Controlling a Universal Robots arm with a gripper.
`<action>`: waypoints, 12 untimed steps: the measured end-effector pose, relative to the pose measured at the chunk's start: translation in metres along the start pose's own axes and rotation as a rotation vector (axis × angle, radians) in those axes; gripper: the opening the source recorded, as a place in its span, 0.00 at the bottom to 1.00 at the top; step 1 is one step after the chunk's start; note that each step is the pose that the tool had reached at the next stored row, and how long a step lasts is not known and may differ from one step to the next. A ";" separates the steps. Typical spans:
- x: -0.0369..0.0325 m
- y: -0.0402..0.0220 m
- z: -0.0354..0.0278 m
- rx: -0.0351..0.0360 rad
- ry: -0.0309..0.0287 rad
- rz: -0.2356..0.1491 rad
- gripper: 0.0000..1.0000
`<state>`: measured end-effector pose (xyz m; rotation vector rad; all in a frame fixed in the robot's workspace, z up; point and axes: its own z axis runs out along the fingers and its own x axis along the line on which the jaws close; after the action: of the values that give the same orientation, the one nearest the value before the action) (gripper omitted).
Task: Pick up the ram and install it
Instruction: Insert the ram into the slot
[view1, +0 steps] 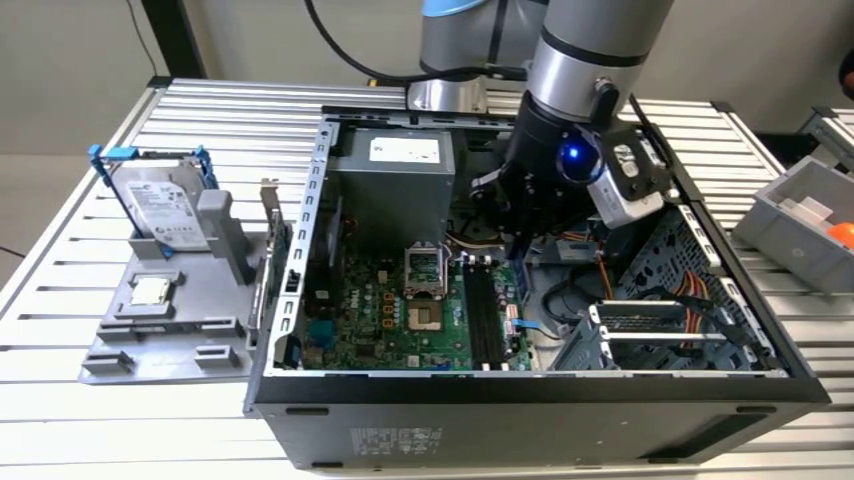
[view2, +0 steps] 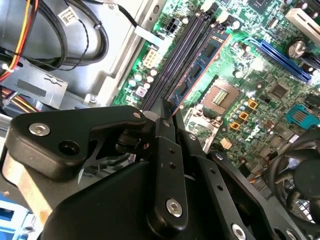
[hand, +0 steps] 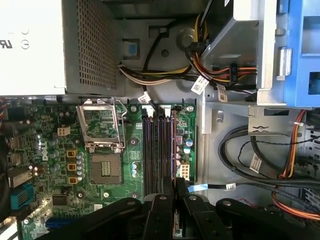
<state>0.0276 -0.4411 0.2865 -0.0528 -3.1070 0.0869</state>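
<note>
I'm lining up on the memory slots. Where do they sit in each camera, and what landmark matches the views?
Exterior view: the memory slots run lengthwise on the motherboard's side toward the exterior view's right.
Second wrist view: the memory slots are dark parallel strips running diagonally.
First wrist view: the memory slots are dark parallel strips beside the green board's edge.
Shared landmark: the empty processor socket, right alongside them.

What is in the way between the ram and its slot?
Nothing visible. The ram already lies in line with the memory slots on the motherboard, and the gripper is pinching it near its middle.
</note>
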 end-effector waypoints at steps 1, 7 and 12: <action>-0.0009 0.0002 0.0004 -0.0001 0.0000 0.000 0.00; -0.0026 0.0013 0.0038 0.0003 0.0000 0.000 0.00; -0.0027 0.0015 0.0055 0.0012 0.0001 0.000 0.00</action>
<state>0.0302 -0.4400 0.2809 -0.0528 -3.1069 0.0888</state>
